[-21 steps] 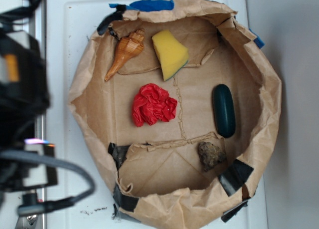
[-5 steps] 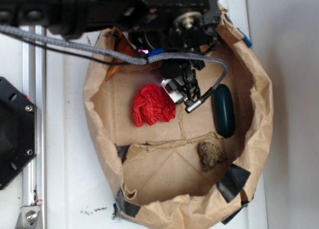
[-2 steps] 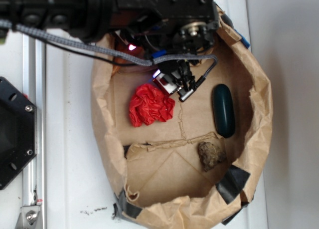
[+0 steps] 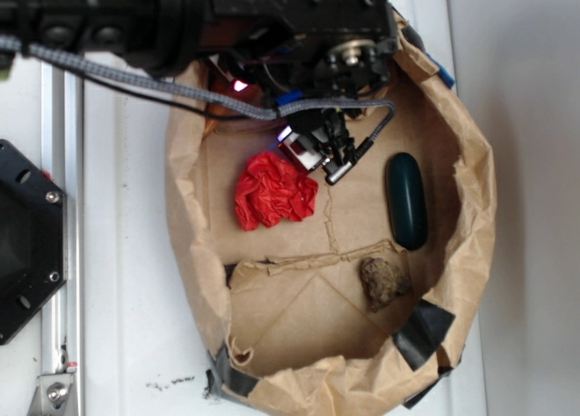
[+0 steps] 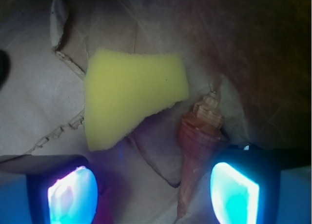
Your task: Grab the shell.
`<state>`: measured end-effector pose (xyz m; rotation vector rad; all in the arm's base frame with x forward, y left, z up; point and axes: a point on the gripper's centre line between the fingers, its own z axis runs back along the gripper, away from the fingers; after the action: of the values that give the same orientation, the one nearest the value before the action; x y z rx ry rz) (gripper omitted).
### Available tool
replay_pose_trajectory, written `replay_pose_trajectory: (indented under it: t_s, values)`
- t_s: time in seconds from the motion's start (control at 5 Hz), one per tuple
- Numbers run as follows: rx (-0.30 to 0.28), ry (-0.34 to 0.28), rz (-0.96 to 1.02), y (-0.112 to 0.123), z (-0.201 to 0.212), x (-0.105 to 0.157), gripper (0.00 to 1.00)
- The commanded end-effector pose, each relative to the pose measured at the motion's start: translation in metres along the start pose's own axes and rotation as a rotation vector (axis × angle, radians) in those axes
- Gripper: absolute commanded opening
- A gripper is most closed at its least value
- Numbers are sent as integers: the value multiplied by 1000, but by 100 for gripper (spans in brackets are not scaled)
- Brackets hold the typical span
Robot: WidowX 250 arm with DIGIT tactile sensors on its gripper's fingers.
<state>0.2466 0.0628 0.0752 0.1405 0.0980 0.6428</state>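
Brown paper bag [image 4: 471, 208] on white table [image 4: 127, 253], shell [image 5: 197, 146] beside sponge [image 5: 131, 99].

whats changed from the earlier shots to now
The arm swung in from the left over the bag; over the last second the gripper stayed almost still over the shell and sponge. Nothing is gripped yet; the jaws are open. The sponge, red wad, dark green thing and rock stayed put.
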Motion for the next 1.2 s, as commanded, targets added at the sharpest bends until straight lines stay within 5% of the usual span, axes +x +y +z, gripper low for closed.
replay_pose_trajectory:
  t_s: [0.0, 0.4, 1.0]
  values:
    - [35, 6, 101, 42, -13, 0, 100]
    - [-21, -51, 69, 44, -21, 1, 100]
    - [-31, -53, 101, 51, -26, 12, 100]
